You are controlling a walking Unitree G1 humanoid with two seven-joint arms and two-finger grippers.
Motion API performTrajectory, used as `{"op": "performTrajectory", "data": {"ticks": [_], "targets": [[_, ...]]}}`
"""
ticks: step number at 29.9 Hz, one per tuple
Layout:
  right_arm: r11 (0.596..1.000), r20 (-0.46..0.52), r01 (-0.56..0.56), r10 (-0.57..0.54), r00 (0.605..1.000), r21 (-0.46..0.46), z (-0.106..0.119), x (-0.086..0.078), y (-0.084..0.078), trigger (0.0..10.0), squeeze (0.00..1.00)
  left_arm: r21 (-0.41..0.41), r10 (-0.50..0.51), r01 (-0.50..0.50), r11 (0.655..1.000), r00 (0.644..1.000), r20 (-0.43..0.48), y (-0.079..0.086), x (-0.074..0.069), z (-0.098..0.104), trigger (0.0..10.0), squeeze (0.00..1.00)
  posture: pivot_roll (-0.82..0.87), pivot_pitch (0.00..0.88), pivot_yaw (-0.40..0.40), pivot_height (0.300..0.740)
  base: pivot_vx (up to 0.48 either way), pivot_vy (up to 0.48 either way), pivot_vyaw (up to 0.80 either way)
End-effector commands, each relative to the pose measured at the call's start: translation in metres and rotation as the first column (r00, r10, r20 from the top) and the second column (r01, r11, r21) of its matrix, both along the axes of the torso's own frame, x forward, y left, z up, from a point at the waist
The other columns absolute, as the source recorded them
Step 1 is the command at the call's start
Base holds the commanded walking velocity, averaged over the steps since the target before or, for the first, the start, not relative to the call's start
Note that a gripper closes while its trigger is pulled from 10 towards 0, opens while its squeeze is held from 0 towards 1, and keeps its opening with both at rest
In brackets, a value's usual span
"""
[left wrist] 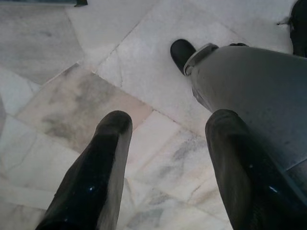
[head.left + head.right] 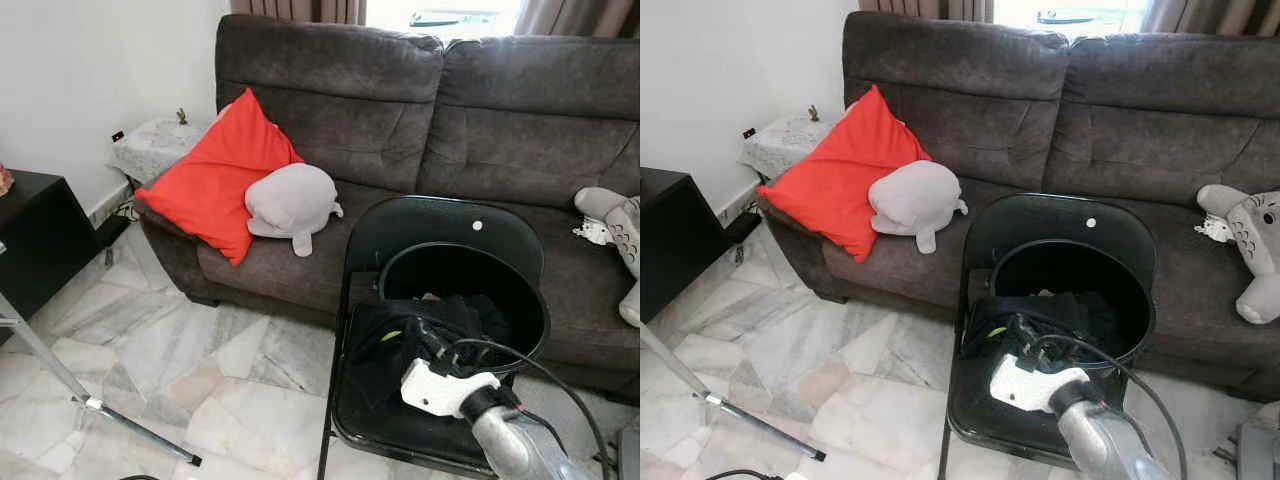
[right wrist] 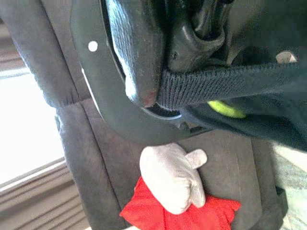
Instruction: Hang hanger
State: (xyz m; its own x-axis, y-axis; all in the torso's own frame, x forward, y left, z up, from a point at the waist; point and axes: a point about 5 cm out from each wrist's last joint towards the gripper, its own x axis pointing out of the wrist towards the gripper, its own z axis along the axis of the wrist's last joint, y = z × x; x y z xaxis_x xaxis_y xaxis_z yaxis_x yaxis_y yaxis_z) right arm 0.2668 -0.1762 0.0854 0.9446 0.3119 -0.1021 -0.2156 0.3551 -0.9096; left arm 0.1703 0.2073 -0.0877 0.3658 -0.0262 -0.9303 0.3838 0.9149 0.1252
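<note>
Black clothing (image 2: 1080,310) lay heaped in the round black basket (image 2: 1140,290) on the black folding chair (image 2: 1060,215) in front of the grey sofa (image 2: 1060,100), and your right gripper (image 2: 435,345) was down among it at the basket's near rim. In the right wrist view its fingers (image 3: 139,72) were pressed against a ribbed dark band of fabric (image 3: 216,81), but you could not tell how wide they stood or whether they had hold of anything.

I could not pick out a hanger for certain. The black moulded piece (image 3: 201,28) beside the fingers may have been part of one; if so, it was half buried in the cloth, so neither its long axis nor the way its hook pointed could be read. The basket probably sat on the chair to bring it within your reach.

Your left gripper (image 1: 163,158) hung idle over the marble floor (image 1: 72,96), its fingers well apart and holding nothing.
</note>
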Motion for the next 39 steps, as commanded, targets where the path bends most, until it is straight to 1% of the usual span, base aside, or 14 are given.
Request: {"op": "performTrajectory", "data": {"ticks": [1, 10, 16, 17, 18, 19, 20, 21, 22, 23, 30, 31, 33, 39], "targets": [[0.999, -0.004, 0.039, -0.039, 0.999, -0.001, 0.004, -0.004, -0.003, 0.0, 0.00, 0.017, -0.020, 0.020, 1.000, 1.000, -0.008, 0.004, -0.002, 0.000, 10.0, 0.00, -0.06, 0.026, 0.053, 0.740, 0.000, 0.000, 0.00], [0.998, -0.129, 0.056, -0.056, 0.990, 0.000, -0.010, -0.011, 0.000, 0.0, 0.00, 0.016, -0.019, 0.019, 1.000, 1.000, -0.007, 0.003, -0.002, 0.000, 10.0, 0.00, -0.06, 0.026, 0.049, 0.740, 0.000, 0.000, 0.00], [0.998, -0.131, 0.065, -0.065, 0.989, -0.006, -0.009, -0.011, 0.003, 0.0, 0.00, 0.016, -0.018, 0.018, 1.000, 1.000, -0.008, 0.003, -0.002, 0.000, 10.0, 0.00, -0.06, 0.029, 0.049, 0.740, 0.000, 0.000, 0.00], [0.998, -0.130, 0.067, -0.068, 0.989, -0.008, -0.009, -0.011, 0.003, 5.2, 0.00, 0.016, -0.019, 0.019, 1.000, 1.000, -0.008, 0.003, -0.002, 0.000, 10.0, 0.00, -0.06, 0.029, 0.049, 0.740, 0.000, 0.000, 0.00], [0.998, -0.129, 0.069, -0.070, 0.989, -0.009, -0.009, -0.010, 0.003, 5.2, 0.00, 0.016, -0.019, 0.019, 1.000, 1.000, -0.008, 0.003, -0.002, 0.000, 10.0, 0.00, -0.06, 0.029, 0.049, 0.740, 0.000, 0.000, 0.00], [0.997, -0.134, 0.073, -0.074, 0.988, -0.015, -0.010, -0.010, 0.002, 10.0, 0.00, 0.015, -0.018, 0.019, 1.000, 1.000, -0.008, 0.003, -0.002, 0.000, 10.0, 0.00, -0.06, 0.029, 0.049, 0.740, 0.000, 0.000, 0.00], [0.997, -0.136, 0.075, -0.077, 0.988, -0.016, -0.011, -0.011, 0.002, 10.0, 0.13, 0.016, -0.019, 0.019, 1.000, 1.000, -0.008, 0.003, -0.002, 0.000, 10.0, 0.00, -0.06, 0.029, 0.049, 0.740, 0.000, 0.000, 0.00], [0.997, -0.137, 0.077, -0.079, 0.987, -0.017, -0.011, -0.011, 0.002, 10.0, 0.13, 0.016, -0.019, 0.019, 1.000, 1.000, -0.008, 0.003, -0.002, 0.000, 10.0, 0.00, -0.06, 0.029, 0.049, 0.740, 0.000, 0.000, 0.00], [0.996, -0.135, 0.083, -0.085, 0.987, -0.022, -0.011, -0.011, 0.001, 10.0, 0.80, 0.016, -0.019, 0.019, 1.000, 1.000, -0.008, 0.003, -0.002, 0.000, 10.0, 0.00, -0.06, 0.029, 0.049, 0.740, 0.000, 0.000, 0.00], [0.996, -0.134, 0.090, -0.093, 0.987, -0.028, -0.012, -0.011, -0.001, 10.0, 1.00, 0.016, -0.019, 0.019, 1.000, 1.000, -0.008, 0.003, -0.002, 0.000, 10.0, 0.00, -0.06, 0.031, 0.048, 0.740, 0.000, 0.000, 0.00], [0.993, -0.132, 0.106, -0.112, 0.985, -0.051, -0.016, -0.008, -0.007, 10.0, 1.00, 0.016, -0.020, 0.020, 1.000, 1.000, -0.008, 0.003, -0.001, 0.000, 10.0, 0.00, -0.06, 0.031, 0.050, 0.740, 0.000, 0.000, 0.00], [0.993, -0.133, 0.105, -0.112, 0.985, -0.055, -0.017, -0.007, -0.008, 10.0, 0.78, 0.016, -0.020, 0.020, 1.000, 1.000, -0.008, 0.003, -0.001, 0.000, 10.0, 0.00, -0.06, 0.031, 0.050, 0.740, 0.000, 0.000, 0.00], [0.992, -0.132, 0.107, -0.115, 0.985, -0.061, -0.018, -0.006, -0.009, 10.0, 0.00, 0.017, -0.019, 0.020, 1.000, 1.000, -0.007, 0.003, -0.001, 0.000, 10.0, 0.00, -0.06, 0.031, 0.050, 0.740, 0.000, 0.000, 0.00], [0.988, -0.130, 0.126, -0.138, 0.982, -0.091, -0.024, 0.001, -0.017, 10.0, 0.00, 0.017, -0.018, 0.018, 1.000, 1.000, -0.007, 0.003, -0.002, 0.000, 10.0, 0.00, -0.06, 0.032, 0.051, 0.740, 0.000, 0.000, 0.00]]}}
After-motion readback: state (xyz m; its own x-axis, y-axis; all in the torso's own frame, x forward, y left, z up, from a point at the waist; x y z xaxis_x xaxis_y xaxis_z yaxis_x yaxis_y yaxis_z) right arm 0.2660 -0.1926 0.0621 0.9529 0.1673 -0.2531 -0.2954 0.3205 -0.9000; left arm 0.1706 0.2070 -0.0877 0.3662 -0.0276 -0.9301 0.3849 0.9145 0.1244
